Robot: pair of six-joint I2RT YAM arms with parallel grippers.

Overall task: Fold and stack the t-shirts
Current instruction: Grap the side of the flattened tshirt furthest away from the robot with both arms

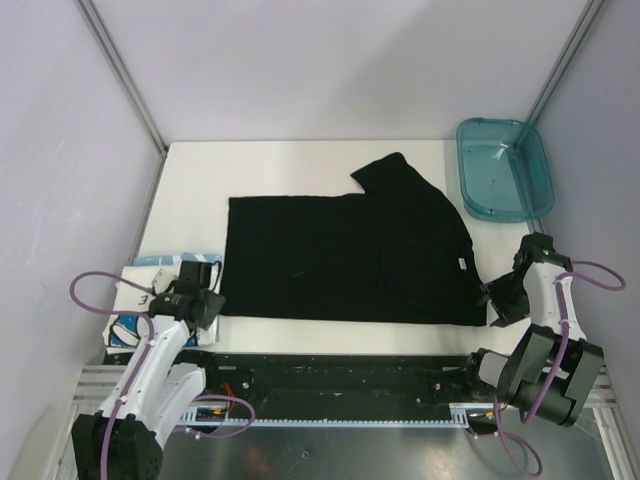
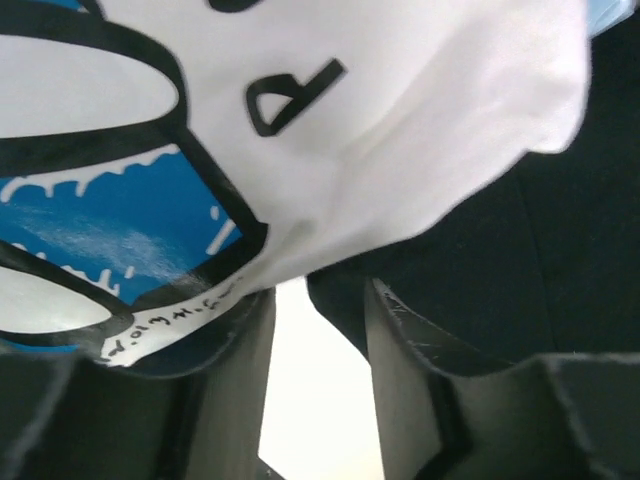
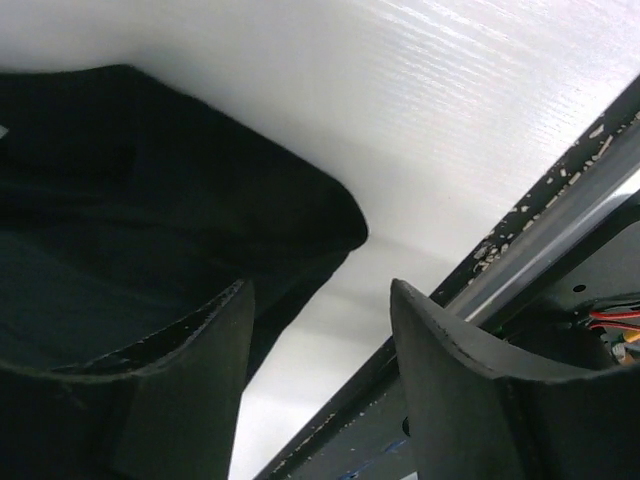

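Observation:
The black t-shirt point(image 1: 350, 260) lies spread flat in the middle of the white table point(image 1: 290, 170), with one sleeve folded up at the back. The white t-shirt point(image 1: 128, 328) with blue print lies at the near left, partly under my left arm. My left gripper point(image 1: 210, 300) stands at the black shirt's near left corner. In the left wrist view it point(image 2: 318, 335) is open, with the white t-shirt point(image 2: 400, 120) and the black t-shirt point(image 2: 560, 250) just ahead. My right gripper point(image 1: 490, 305) is at the near right corner, open point(image 3: 320, 310) beside the black cloth point(image 3: 150, 200).
A teal translucent bin point(image 1: 503, 170) stands at the back right of the table. A black metal rail point(image 1: 340, 375) runs along the table's near edge, close to both grippers. Grey walls close in the table on three sides.

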